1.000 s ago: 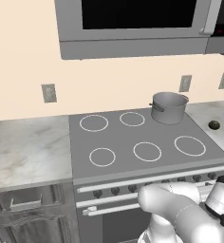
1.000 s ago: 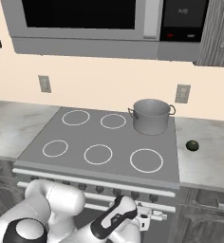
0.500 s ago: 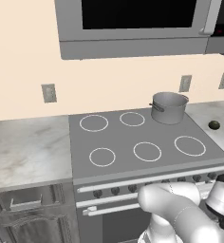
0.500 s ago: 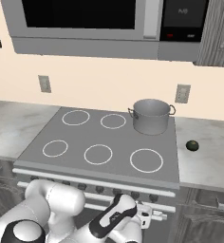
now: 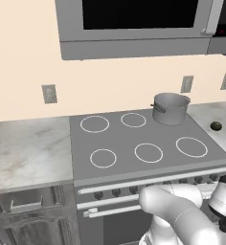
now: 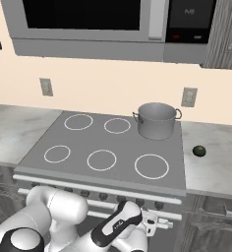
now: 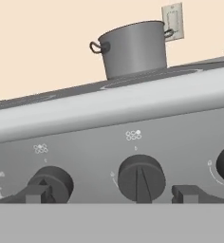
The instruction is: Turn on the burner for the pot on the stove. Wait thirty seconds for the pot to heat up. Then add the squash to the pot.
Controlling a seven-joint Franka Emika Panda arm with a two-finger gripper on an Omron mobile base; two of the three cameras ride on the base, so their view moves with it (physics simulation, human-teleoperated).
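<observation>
Down at the stove front: the hand [image 7: 112, 193] sits level with the row of knobs, its two dark fingertips [image 7: 38, 193] spread wide apart with nothing between them; one knob [image 7: 141, 178] stands right in the gap, not touched as far as I can see
Neighbour knob: another knob [image 7: 52, 182] lies just behind the left-hand fingertip in the hand view; whether they touch, I cannot tell
Arm: the white arm [image 6: 64, 209] bends low in front of the oven door; the hand end [image 6: 150, 226] shows near the oven handle in the right base view
Stove: the stove [image 5: 143, 143] is dark grey with five white burner rings; none looks lit
Pot: the pot [image 6: 157, 120] stands upright on the back right ring, its small handles sticking out at the sides; in the left base view the pot [image 5: 171, 108] is at the far right rear of the cooktop; its inside is not visible to me
Squash: the squash [image 6: 199, 150] lies on the marble tabletop [image 6: 214, 157] just right of the stove, well apart from the pot; dark green, small
Above: a microwave [image 6: 88, 24] hangs over the cooktop
Wall: an outlet [image 6: 188, 97] sits just behind the pot
</observation>
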